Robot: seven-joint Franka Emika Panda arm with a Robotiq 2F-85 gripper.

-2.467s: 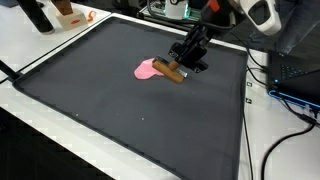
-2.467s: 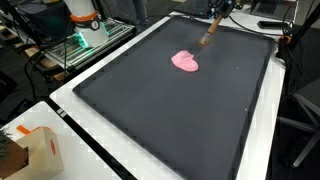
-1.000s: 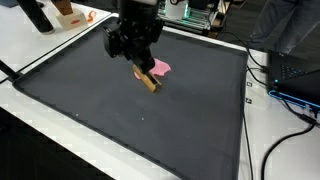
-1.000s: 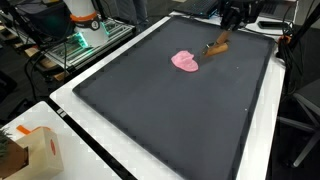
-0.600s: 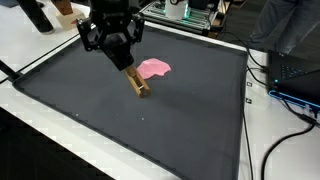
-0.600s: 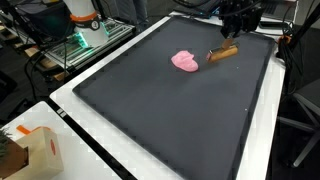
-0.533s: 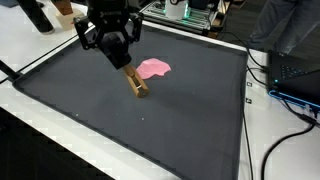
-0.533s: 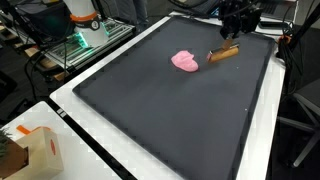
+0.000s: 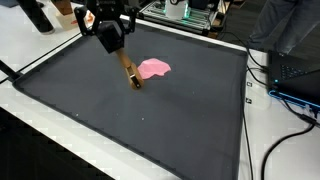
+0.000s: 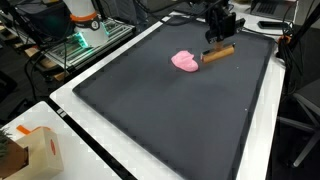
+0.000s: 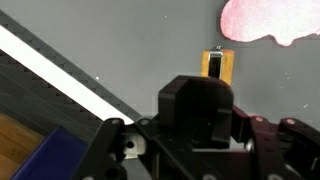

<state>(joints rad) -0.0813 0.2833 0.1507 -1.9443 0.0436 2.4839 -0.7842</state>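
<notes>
My gripper (image 9: 118, 50) hangs over the far part of the black mat (image 9: 120, 120), shut on the top of a brown wooden stick (image 9: 129, 72). The stick slants down and its lower end sits near the mat, just beside a flat pink blob (image 9: 153, 68). From the opposite side the gripper (image 10: 215, 42) stands above the stick (image 10: 218, 53), which points toward the pink blob (image 10: 186, 61). In the wrist view the dark gripper body hides the fingers; only the stick's end (image 11: 217, 63) and the pink blob (image 11: 270, 20) show beyond it.
The mat covers a white table (image 9: 30, 55). Cables and a dark device (image 9: 298, 85) lie past one mat edge. A cardboard box (image 10: 40, 150) sits at a table corner, and a green-lit rack (image 10: 75, 45) stands off the table.
The gripper has carried the stick across the mat, from one side of the pink blob to the other, and has just turned and lifted a little. The blob has stayed put.
</notes>
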